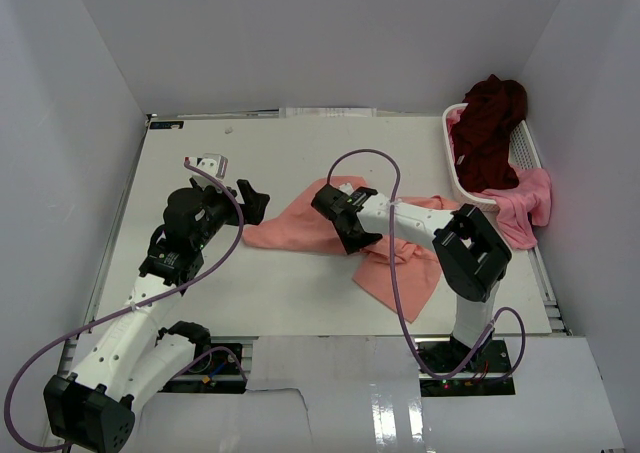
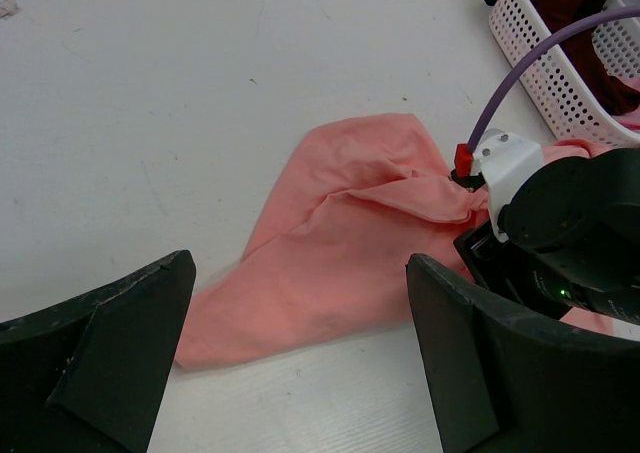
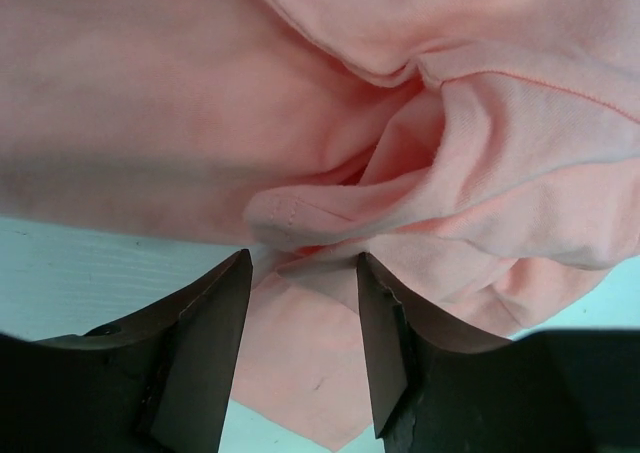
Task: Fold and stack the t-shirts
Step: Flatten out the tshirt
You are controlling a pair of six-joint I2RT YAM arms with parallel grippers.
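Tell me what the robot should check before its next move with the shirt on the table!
1. Right tool over the salmon-pink shirt: ok, a fold lies at its fingertips.
2. Fold pinched firmly: not ok, the jaws stand apart.
3. Left tool free to help: ok, wide open and empty, near the shirt's left edge.
4. Shirt lying flat: not ok, it is bunched and creased.
5. Other shirts out of the way: ok, the maroon shirt sits in the basket and the brighter pink shirt hangs over its rim.
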